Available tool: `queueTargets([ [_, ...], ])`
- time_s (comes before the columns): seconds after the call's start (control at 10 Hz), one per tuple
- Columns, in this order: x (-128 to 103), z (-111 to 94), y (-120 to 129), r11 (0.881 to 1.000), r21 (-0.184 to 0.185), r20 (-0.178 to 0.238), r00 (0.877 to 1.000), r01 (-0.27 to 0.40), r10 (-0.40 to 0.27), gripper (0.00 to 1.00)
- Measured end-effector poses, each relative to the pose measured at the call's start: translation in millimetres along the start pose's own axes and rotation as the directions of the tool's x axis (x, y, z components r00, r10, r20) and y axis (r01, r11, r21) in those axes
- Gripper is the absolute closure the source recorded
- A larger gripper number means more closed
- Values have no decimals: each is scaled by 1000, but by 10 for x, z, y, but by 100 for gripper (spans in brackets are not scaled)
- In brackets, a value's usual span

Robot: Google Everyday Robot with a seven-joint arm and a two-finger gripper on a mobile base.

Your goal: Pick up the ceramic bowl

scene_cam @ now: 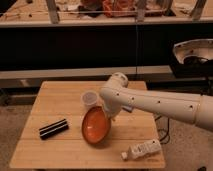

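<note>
Ceramic bowl (pixel 95 125) tilted steeply, rim held by gripper (pixel 109 116) at its 2 o'clock.
Fingers clamped on rim; lift straight, clear of plastic cup (pixel 89 99) and table (pixel 60 100).

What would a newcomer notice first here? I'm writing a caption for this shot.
The orange-red ceramic bowl stands out first, tilted steeply on edge near the middle of the wooden table. The gripper of the white arm reaches in from the right and meets the bowl's upper right rim, beside a small translucent cup.
</note>
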Motion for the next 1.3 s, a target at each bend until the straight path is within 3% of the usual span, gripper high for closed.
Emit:
queueTargets([
  [0.9, 48, -203, 149, 999, 32, -14, 1000, 1, -1, 100],
  [1.3, -25, -273, 350, 999, 49, -19, 1000, -1, 2, 100],
])
